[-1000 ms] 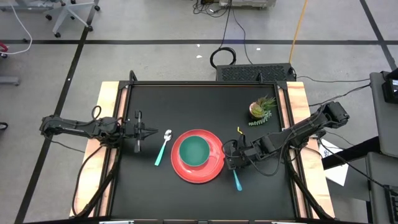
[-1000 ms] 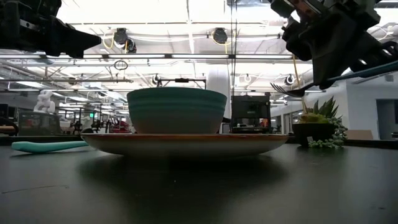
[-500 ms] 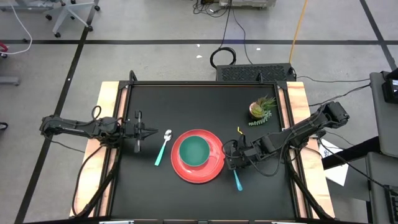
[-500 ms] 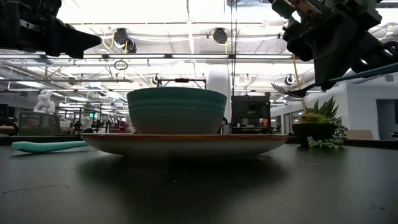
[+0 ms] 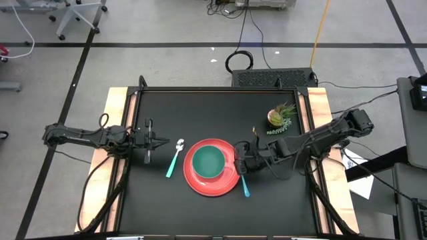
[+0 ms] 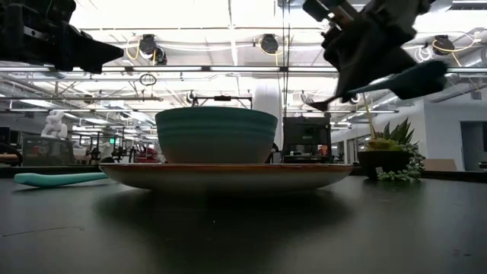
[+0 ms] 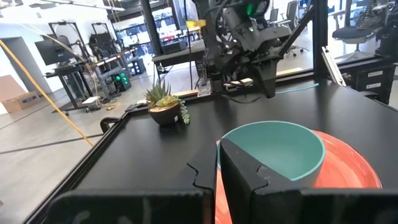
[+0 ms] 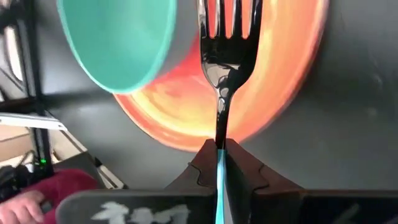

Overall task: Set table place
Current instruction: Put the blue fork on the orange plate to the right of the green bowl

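Note:
The red plate lies at the table's middle with the teal bowl standing on it. The mint-handled spoon lies flat on the table just left of the plate. My right gripper hovers at the plate's right rim, shut on the blue-handled fork. In the right wrist view the fork's tines reach over the plate beside the bowl. My left gripper is shut and hangs above the table, left of the spoon. My right gripper pinches the fork between its two fingers where the metal neck meets the blue handle. The fork is lifted clear and nearly level. Its tines point toward the plate and its handle end points toward the table's near edge.
A small potted plant stands near the table's far right corner. Light wooden strips run along the left and right sides. Bare black tabletop lies beyond the plate and also in front of it.
My right gripper has carried the fork toward the table's left and slightly toward the far edge, from beside the plate to over its right rim. It stays shut on the fork, which is still lifted. The left arm, plate, bowl and spoon have kept still.

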Action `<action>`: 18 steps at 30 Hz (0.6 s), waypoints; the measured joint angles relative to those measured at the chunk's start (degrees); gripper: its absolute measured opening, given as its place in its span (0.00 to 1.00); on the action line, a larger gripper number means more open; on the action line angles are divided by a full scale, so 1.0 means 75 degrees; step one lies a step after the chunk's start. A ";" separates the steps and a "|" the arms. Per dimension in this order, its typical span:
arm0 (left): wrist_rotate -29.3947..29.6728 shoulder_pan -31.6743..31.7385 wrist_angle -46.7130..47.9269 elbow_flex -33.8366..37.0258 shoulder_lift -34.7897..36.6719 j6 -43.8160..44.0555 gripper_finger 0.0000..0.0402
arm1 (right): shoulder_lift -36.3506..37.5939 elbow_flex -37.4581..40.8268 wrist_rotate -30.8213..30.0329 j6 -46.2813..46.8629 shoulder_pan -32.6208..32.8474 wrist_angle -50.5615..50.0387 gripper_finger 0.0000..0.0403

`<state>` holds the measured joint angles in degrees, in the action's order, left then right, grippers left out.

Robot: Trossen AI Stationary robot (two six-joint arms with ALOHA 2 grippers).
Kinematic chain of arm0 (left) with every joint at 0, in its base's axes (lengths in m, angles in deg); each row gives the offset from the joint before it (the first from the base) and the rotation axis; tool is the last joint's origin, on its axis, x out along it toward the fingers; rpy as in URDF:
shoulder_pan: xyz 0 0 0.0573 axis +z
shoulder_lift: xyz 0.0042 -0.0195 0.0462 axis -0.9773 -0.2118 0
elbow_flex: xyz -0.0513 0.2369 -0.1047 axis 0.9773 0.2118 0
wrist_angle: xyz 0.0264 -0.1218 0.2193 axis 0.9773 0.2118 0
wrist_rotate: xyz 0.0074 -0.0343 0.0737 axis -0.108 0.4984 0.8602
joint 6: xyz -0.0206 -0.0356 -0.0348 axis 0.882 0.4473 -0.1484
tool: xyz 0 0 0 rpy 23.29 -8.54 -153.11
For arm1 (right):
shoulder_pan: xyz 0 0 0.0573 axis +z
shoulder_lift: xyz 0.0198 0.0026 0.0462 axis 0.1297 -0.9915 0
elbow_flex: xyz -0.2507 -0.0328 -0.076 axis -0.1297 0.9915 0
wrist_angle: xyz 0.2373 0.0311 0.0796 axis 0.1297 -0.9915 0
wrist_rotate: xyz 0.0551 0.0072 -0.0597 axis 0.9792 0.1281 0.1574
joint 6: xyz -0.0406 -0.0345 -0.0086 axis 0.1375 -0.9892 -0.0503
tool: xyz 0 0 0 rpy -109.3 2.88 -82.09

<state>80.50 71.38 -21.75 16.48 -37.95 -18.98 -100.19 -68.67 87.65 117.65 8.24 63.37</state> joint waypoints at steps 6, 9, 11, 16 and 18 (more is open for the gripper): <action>0.0000 -0.0002 0.0011 0.0000 0.0000 -0.0020 0.06 | 0.0000 0.0005 -0.0055 -0.0364 -0.0366 0.0136 0.00; 0.0000 0.0000 0.0017 0.0000 0.0000 -0.0026 0.06 | 0.0000 0.0005 0.0035 -0.0543 -0.0526 0.0126 0.00; 0.0000 0.0000 0.0049 0.0000 0.0000 -0.0020 0.06 | 0.0000 0.0005 0.0132 -0.0609 -0.0573 0.0131 0.00; 0.0000 0.0000 0.0077 0.0000 -0.0001 -0.0019 0.06 | 0.0000 0.0005 0.0158 -0.0633 -0.0588 0.0126 0.00; 0.0000 0.0000 0.0073 0.0000 0.0000 -0.0019 0.06 | 0.0000 0.0005 0.0158 -0.0632 -0.0587 0.0123 0.00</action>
<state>80.50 71.38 -21.20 16.48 -37.95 -19.12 -100.19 -68.64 88.84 112.92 3.84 64.30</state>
